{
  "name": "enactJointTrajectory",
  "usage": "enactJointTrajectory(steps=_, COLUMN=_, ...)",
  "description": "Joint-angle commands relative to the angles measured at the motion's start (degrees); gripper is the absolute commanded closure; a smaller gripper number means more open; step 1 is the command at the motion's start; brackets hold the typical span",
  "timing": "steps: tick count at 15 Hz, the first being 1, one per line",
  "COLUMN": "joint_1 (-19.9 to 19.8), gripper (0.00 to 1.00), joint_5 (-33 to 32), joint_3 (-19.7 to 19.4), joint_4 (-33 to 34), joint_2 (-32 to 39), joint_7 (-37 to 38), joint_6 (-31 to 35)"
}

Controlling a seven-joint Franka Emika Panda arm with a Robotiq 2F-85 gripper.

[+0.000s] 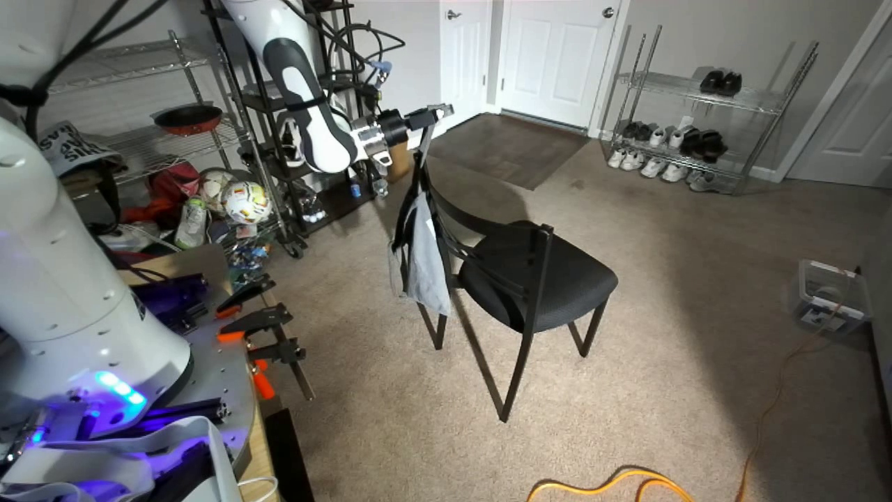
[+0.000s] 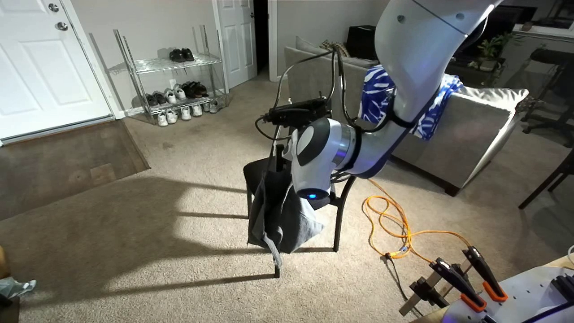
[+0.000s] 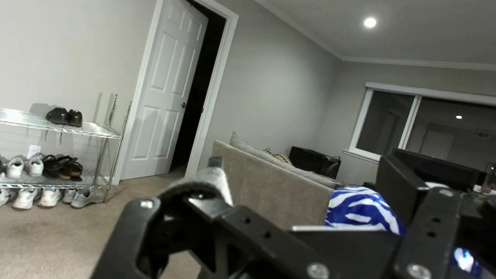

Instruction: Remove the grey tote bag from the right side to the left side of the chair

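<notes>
The pincer (image 1: pixel 435 113) is spread, and a grey strap (image 3: pixel 221 181) is draped over one finger. Below the pincer, the grey tote bag (image 1: pixel 426 258) is hung beside the backrest of the black chair (image 1: pixel 557 279). Far beyond the pincer, shoes (image 3: pixel 26 197) are ranged on a wire rack (image 3: pixel 23 116).

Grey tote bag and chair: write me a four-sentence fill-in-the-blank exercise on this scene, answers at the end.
The grey tote bag has a strap reaching up to the ____.
The seat of the chair is ____ in colour.
The white-patterned cloth draped over the sofa is otherwise ____.
The black shoes on the top shelf of the shoe rack number ____.
Missing words: claw; black; blue; two.
</notes>
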Motion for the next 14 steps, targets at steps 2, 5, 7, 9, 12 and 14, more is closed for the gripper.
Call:
enactJointTrajectory(steps=2, joint_1=-5.21, gripper=0.0, joint_5=0.26, joint_3=0.29, joint_4=-6.88, joint_2=-7.3, joint_7=5.28, joint_6=9.91)
enactJointTrajectory(steps=5, joint_1=-7.8, gripper=0.0, joint_5=-0.24, joint_3=-0.33, joint_4=-9.87, joint_2=-9.86, joint_7=8.04, joint_6=14.75)
enactJointTrajectory(steps=7, joint_1=-8.85, gripper=0.0, joint_5=-0.44, joint_3=-0.7, joint_4=-11.34, joint_2=-10.97, joint_7=9.05, joint_6=16.64)
enactJointTrajectory(steps=9, joint_1=-9.49, gripper=0.0, joint_5=-0.42, joint_3=-0.88, joint_4=-12.29, joint_2=-11.62, joint_7=9.38, joint_6=17.82)
enactJointTrajectory(steps=12, joint_1=-10.0, gripper=0.0, joint_5=-0.6, joint_3=-0.93, joint_4=-13.09, joint_2=-12.04, joint_7=9.36, joint_6=19.18)
enactJointTrajectory(steps=14, joint_1=-10.82, gripper=0.0, joint_5=-1.54, joint_3=-0.8, joint_4=-13.48, joint_2=-12.49, joint_7=9.83, joint_6=22.77)
